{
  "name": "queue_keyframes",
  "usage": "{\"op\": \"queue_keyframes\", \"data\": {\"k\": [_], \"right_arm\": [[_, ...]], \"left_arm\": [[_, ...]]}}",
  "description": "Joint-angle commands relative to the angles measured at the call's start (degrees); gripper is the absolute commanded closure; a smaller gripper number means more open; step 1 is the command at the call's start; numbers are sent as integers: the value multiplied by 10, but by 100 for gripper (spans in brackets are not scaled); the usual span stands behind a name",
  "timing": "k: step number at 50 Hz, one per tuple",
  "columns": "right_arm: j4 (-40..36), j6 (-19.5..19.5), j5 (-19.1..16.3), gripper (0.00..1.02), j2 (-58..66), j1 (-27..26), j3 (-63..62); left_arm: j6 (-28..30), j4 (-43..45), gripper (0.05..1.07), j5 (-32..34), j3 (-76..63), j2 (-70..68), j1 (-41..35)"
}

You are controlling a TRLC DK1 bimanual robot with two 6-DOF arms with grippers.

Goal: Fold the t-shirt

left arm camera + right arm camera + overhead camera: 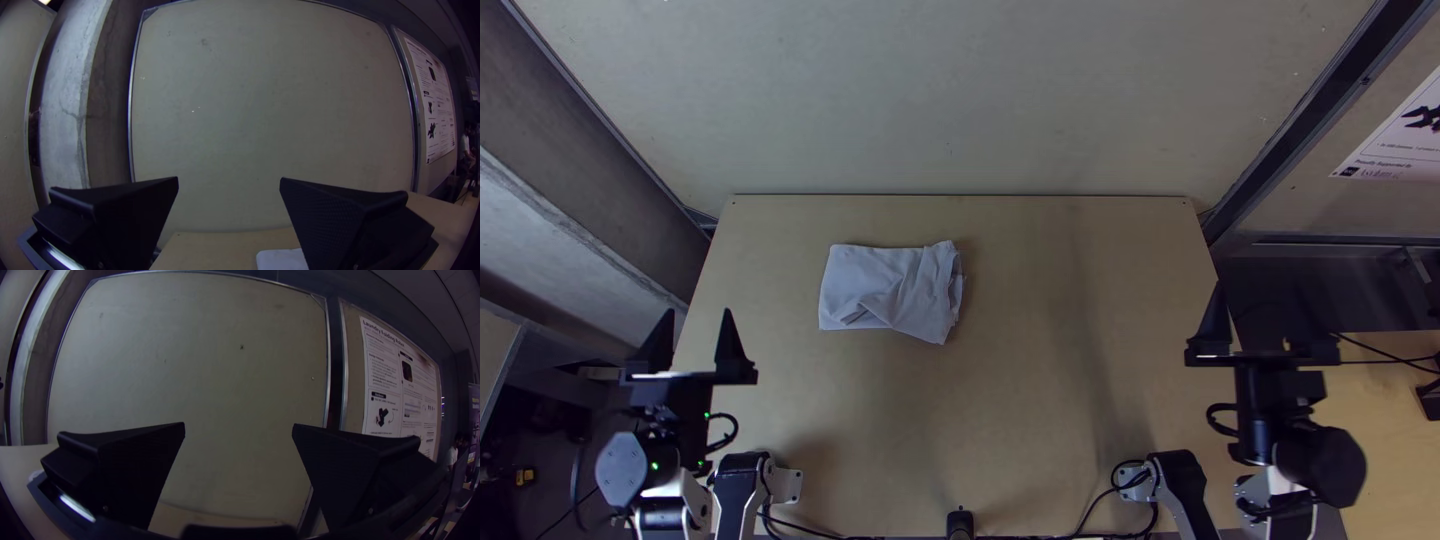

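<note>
My left gripper (700, 318) is over the table's left edge in the top view, open and empty, lower left of the cloth. On the right, my right gripper (1265, 300) stands open beyond the table's right edge, well away from the cloth. The white t-shirt (885, 288) lies folded into a small packet left of the table's middle, with creases and a slanting lower right part. In the left wrist view, my left gripper (229, 181) has its fingers wide apart, and part of the t-shirt (282, 259) shows by one finger. My right gripper (238, 425) holds nothing in the right wrist view.
The light wooden table (1060, 400) has bare surface right of and below the cloth. Cables (1080, 525) run along its near edge, beside a small black post (960, 522). A pale panel (960, 100) rises behind the far edge.
</note>
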Motion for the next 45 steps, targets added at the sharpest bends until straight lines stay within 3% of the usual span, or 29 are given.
{"op": "queue_keyframes", "data": {"k": [1,8,15,28,34,41,45], "right_arm": [[29,-12,0,4,-35,4,-61],[53,-7,0,4,-69,10,-142],[82,-3,0,4,-117,22,-243],[118,-24,2,4,-147,12,-362],[-17,-43,0,4,-144,13,-359],[-12,-36,-8,4,-145,12,-359],[-13,-36,-8,4,-141,12,-360]], "left_arm": [[18,0,10,4,-43,-41,-2],[14,16,10,-1,-65,-41,2],[22,124,10,-2,-141,-40,4],[31,161,10,-2,-239,-41,5],[32,143,10,-2,-268,-41,14],[45,67,10,-1,-275,-38,19],[44,71,10,0,-276,-37,31]]}}
